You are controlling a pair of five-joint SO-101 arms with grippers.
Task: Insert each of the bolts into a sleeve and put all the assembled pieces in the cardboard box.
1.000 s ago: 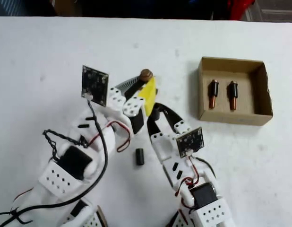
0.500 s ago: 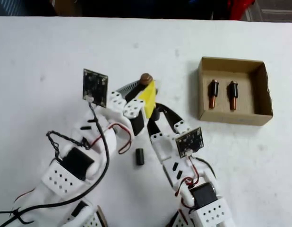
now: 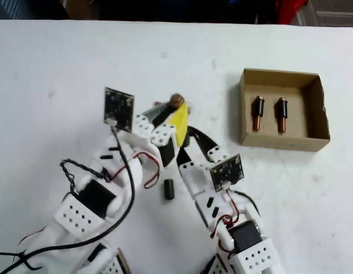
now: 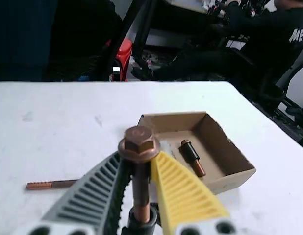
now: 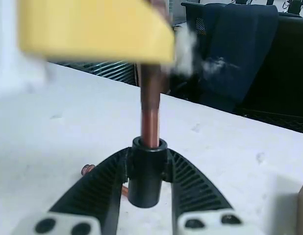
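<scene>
Left end effector (image 4: pixel 138 164), pinching bolt (image 4: pixel 138 144), dropped toward sleeve (image 5: pixel 144 188) clamped by right end effector (image 5: pixel 147 159)

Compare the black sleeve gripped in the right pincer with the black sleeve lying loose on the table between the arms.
Hold: the gripped sleeve is clamped in the right pincer, while the loose sleeve lies on the table with nothing touching it.
Fill: the gripped sleeve has the copper bolt standing in its top, while the loose sleeve has no bolt in it.
Shared: both are short black cylinders.
</scene>
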